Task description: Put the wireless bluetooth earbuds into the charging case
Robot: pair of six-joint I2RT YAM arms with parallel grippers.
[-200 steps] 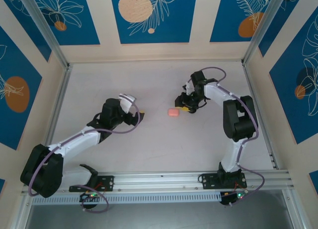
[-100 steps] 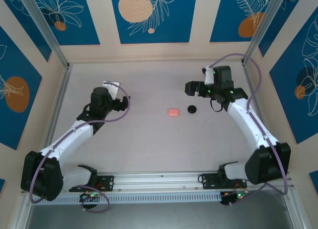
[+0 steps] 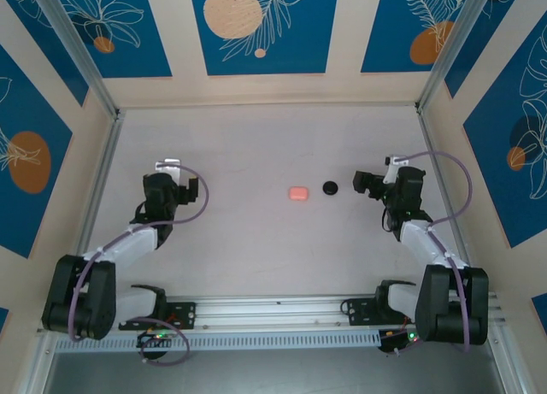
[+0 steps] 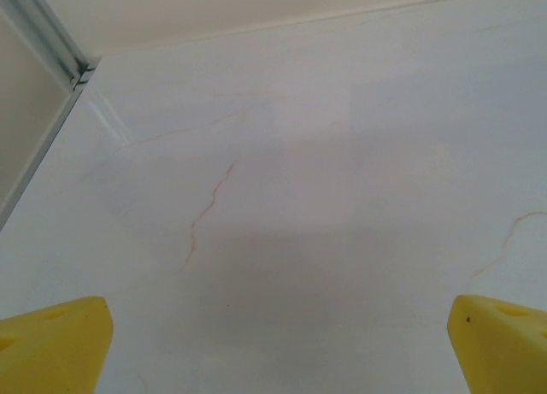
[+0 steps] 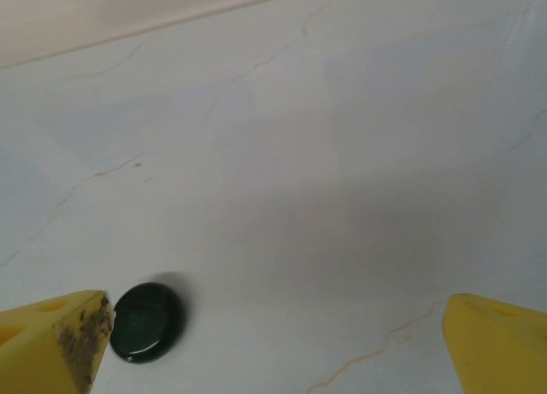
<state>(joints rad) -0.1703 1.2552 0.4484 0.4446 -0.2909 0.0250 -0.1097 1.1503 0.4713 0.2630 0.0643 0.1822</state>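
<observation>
the right gripper [image 3: 366, 182] hangs low over the table [image 3: 256, 240], its jaws spread as wide as they go and nothing between them. seen from its wrist, its yellow fingertips [image 5: 496, 343] sit far apart. the black disc [image 5: 147, 321], a glossy round case with its lid shut, lies flat on the table right beside the fingertip on the left. whether it touches that fingertip i cannot tell. from above, the disc lies just ahead of this gripper, and the pink box [image 3: 297, 192] lies just beyond the disc, near it but not touching. the left gripper [image 3: 190, 191] is well apart from both cases, also wide open and empty, over pale table veined with thin reddish lines. any lettering on the disc or the box is too small to read.
</observation>
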